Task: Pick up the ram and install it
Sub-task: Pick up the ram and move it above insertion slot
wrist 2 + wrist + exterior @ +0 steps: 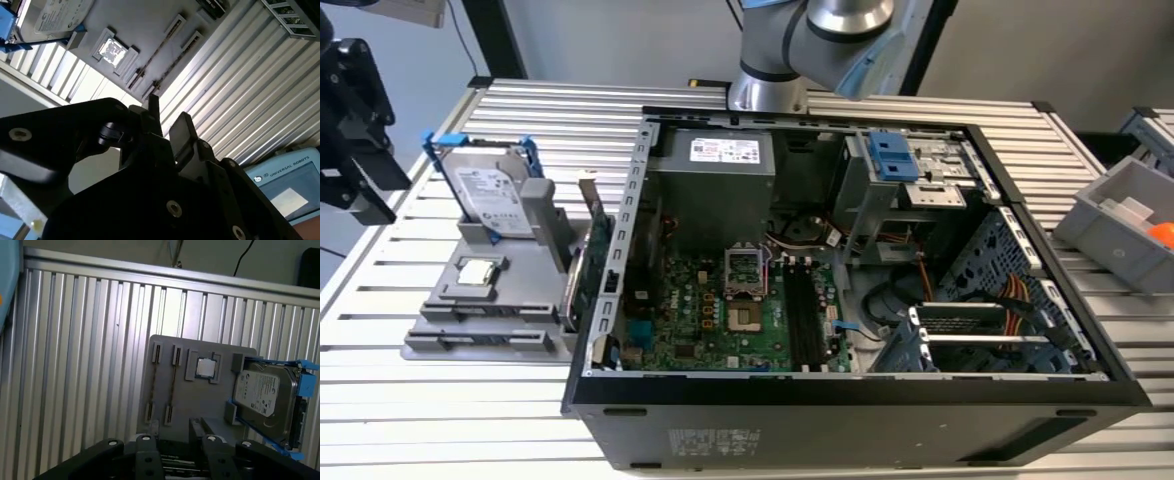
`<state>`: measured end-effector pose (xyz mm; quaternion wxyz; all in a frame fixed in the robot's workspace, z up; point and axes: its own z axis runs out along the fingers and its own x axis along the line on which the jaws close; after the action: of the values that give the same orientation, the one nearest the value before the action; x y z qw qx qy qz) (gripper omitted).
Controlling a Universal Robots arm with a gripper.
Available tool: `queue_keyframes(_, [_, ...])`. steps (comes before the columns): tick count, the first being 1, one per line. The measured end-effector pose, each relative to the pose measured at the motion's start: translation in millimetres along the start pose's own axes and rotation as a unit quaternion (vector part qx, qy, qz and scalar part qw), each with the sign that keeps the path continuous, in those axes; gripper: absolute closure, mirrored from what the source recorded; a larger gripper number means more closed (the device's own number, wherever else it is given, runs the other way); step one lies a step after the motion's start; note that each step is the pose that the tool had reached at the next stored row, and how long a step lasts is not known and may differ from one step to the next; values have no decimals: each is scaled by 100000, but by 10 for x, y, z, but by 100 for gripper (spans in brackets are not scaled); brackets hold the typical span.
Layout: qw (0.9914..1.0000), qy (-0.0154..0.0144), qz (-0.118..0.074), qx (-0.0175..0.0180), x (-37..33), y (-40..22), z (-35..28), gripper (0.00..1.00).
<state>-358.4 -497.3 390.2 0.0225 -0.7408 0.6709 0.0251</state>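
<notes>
The fingers [182,131] stand apart, with an open gap between them and nothing gripped. In both wrist views the gripper [175,425] hangs clear of the counter [75,365] and touches nothing. It looks onto the grey fixture plate [210,400].

Items on the fixture plate:
- Two ram sticks, the first ram stick [154,382] and the second ram stick [172,382]. Each sits edge-up in its own slot. They are parallel, just beside each other and held by end clips. Neither is held by the gripper.
- One processor [205,367], lying flat in a recess beside the sticks.
- One hard drive [262,395], standing upright in a blue bracket at the far end of the plate from the sticks.

In the exterior view the fixture plate [520,325] lies at the exterior view's left of one open computer case [854,415], close against its side. A green expansion card [596,255] stands between them. Inside the case the motherboard [694,320] carries long black slots [803,320], which appear unfilled. The arm [781,60] rises behind the case.

The counter is slatted bare aluminium. One grey bin [1121,215] with an orange object inside stands at the exterior view's right. One teach pendant [290,185] lies at the counter's edge in the second wrist view. A plain grey wall stands behind the counter.
</notes>
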Motion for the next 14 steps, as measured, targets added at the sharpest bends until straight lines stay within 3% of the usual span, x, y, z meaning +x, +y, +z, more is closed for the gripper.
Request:
queue_keyframes(13, [100000,-3,-150,-8,0,0,1,100])
queue_keyframes(14, [100000,-3,-161,-9,0,0,0,0])
